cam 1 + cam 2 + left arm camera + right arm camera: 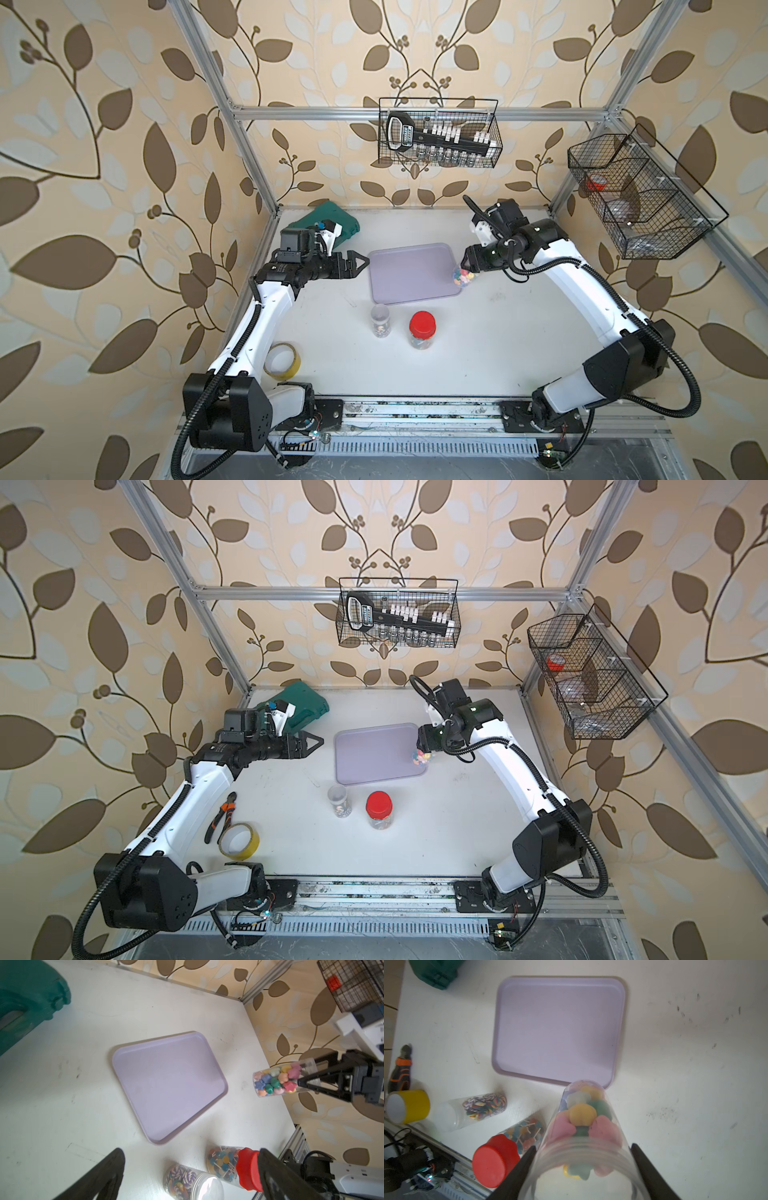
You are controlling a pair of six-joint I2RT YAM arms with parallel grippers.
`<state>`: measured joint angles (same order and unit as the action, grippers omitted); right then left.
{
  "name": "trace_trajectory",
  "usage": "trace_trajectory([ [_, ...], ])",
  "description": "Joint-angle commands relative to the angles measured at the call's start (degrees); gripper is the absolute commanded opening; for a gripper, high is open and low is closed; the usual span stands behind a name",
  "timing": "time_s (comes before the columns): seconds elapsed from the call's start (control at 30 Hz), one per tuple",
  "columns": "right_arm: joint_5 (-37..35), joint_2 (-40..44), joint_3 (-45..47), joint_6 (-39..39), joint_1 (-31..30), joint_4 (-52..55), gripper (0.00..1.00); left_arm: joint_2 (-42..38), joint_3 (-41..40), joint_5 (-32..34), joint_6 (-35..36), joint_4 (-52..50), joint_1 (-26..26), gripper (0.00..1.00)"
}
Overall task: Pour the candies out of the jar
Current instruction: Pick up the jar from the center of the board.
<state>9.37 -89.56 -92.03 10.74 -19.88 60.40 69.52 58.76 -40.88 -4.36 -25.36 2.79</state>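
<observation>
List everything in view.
tray: one, lilac, table middle
flower-candy jar: one, clear, held by tray's right edge
swirl-lollipop jar: one, clear, standing before tray
red-lidded jar: one, clear, right of it
tape roll: one, yellow, front left
pliers: one, orange-black, beside tape roll
case: one, green, back left
wire baskets: two, black, back and right frame
table: one, white, underneath
left gripper: one, black, left of tray, fingers apart
right gripper: one, black, fingers clamping flower-candy jar
</observation>
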Motion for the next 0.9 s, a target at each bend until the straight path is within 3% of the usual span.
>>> trace_trajectory([
  [0.0, 12.4, -2.3, -5.5, -3.7, 0.1, 0.8, 0.4, -2.7, -1.0, -5.9, 7.8, 4.8, 4.3, 0.99],
  [0.2, 26.4, -5.7, -10.0, -5.6, 0.1, -0.5, 0.4, 0.4, 2.3, -9.0, 13.6, 3.6, 10.2, 0.99],
  [0.43, 38.1, -7.0, -9.9, -5.1, -0.7, -3.9, 0.4, 7.7, 9.5, -13.4, 20.1, -0.9, 12.5, 0.99],
  [0.67, 41.6, -8.8, -11.6, -4.6, -3.4, -4.9, 0.4, 12.6, 15.1, -18.3, 24.0, -4.6, 13.5, 0.99],
  [0.87, 44.0, -10.4, -13.5, -4.0, -4.5, -5.3, 0.4, 13.9, 14.7, -21.2, 24.0, -4.9, 14.3, 0.99],
])
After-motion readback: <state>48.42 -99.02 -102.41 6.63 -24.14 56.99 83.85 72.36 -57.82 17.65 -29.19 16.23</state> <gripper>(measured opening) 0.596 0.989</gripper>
